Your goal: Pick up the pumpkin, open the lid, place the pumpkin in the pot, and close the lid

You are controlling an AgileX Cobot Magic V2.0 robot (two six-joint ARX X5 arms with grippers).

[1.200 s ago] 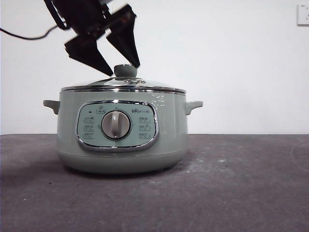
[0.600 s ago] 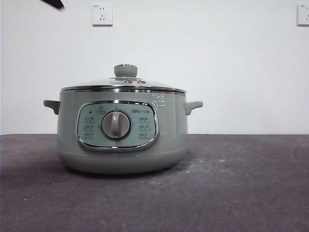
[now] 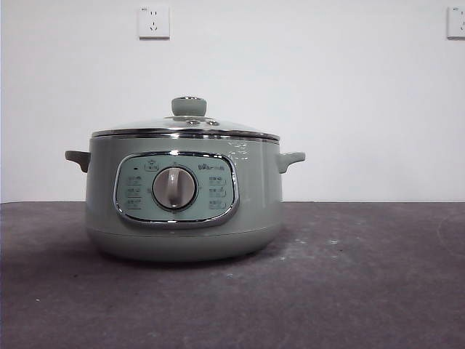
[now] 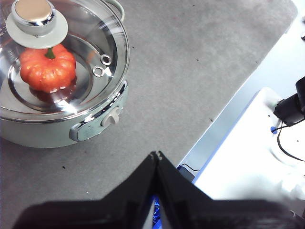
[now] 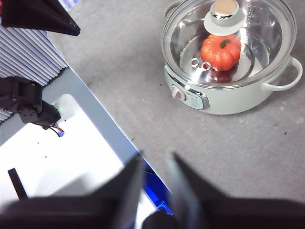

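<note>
The pale green pot [image 3: 182, 236] stands left of the table's middle with its dial toward the front view. The glass lid [image 3: 182, 126] sits shut on it, green knob [image 3: 189, 106] on top. Through the glass I see the orange pumpkin [image 4: 47, 69] lying on the pot's floor, also the pumpkin [image 5: 220, 52] in the right wrist view. Neither gripper shows in the front view. My left gripper [image 4: 156, 155] is shut and empty, high and well off to the side of the pot. My right gripper [image 5: 156, 160] is blurred, its jaws a little apart, also far from the pot.
The pot rests on a dark grey mat [image 3: 349, 276]. A white surface [image 4: 248, 157] with cables borders the mat near both arms. Two wall sockets [image 3: 153, 22] hang behind. A black jaw of the other arm [image 5: 43, 19] shows in the right wrist view's corner.
A gripper that stood open just above the lid's knob has drawn away up and to the left, out of the front view. Pot and lid have not moved.
</note>
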